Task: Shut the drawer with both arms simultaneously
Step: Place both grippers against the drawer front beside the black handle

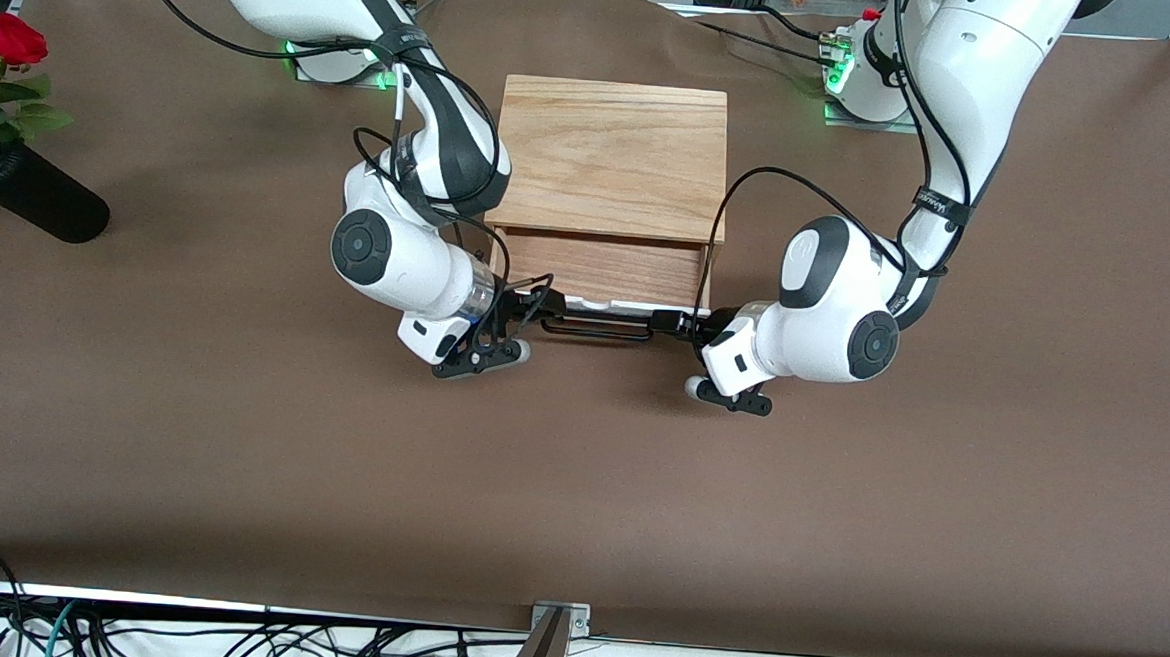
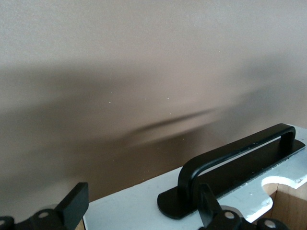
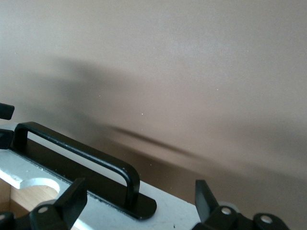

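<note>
At the half-open drawer (image 1: 603,269), we set both spread grippers — left (image 1: 673,323), right (image 1: 523,308) — against its front; uneven pushing could skew and jam it.

The shallow wide drawer with white front panel (image 1: 603,271) sticks out of the small oak-coloured wooden box (image 1: 614,158), toward the front camera. Its long black wire handle (image 1: 595,327) lies between the two grippers. The right arm's small black two-finger gripper (image 1: 524,303), fingers spread, sits at the front panel's end toward the right arm. The left arm's small black two-finger gripper (image 1: 683,324), fingers also spread, sits at the other end.
</note>
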Controlling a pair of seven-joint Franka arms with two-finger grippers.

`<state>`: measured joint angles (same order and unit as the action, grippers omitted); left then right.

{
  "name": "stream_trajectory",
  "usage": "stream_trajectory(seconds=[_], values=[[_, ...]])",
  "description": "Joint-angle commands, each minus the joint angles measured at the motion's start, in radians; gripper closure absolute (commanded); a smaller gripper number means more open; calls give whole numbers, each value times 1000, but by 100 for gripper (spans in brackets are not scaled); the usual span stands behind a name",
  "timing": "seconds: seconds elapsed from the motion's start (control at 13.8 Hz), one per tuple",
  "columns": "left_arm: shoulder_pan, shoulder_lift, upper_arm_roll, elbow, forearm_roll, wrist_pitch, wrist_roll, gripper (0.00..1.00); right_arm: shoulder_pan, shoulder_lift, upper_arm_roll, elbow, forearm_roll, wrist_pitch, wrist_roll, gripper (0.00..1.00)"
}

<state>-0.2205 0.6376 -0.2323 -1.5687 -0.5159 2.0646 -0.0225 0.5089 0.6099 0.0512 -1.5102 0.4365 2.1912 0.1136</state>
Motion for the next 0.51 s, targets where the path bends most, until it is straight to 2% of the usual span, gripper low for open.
stream_trajectory(seconds=[0.0,0.43], values=[[3,-10,-1,-13,-24,-27,27,0,-1,13,1,7,18,-16,8,0],[3,-12,-1,-17,-24,-50,26,0,-1,34,1,8,18,-74,11,0]])
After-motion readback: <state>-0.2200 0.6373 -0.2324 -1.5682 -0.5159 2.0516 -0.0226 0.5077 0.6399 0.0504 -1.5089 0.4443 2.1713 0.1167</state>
